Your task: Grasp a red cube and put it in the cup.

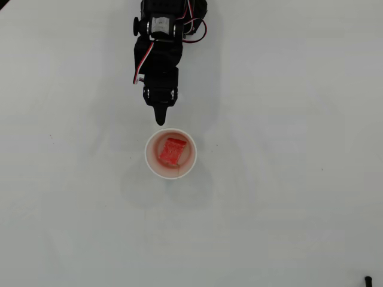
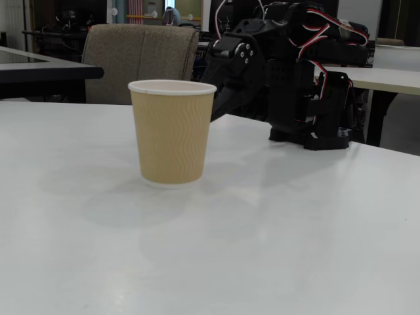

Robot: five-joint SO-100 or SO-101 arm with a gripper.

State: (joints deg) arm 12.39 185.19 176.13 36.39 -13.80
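The red cube [image 1: 172, 150] lies inside the cup [image 1: 170, 177], on its bottom, in the overhead view. From the side in the fixed view the cup [image 2: 172, 131] is tan with a white rim and stands upright; the cube is hidden there. My gripper [image 1: 160, 121] hovers just beyond the cup's far rim, pointing at it. Its black fingers are closed to a single tip with nothing between them. In the fixed view the gripper [image 2: 214, 115] sits behind the cup's right edge, below rim height.
The arm's base [image 2: 315, 98] stands at the table's far side, at the top in the overhead view [image 1: 170, 15]. A small black object [image 1: 368, 280] shows at the lower right corner. A chair [image 2: 141, 59] and other tables stand behind.
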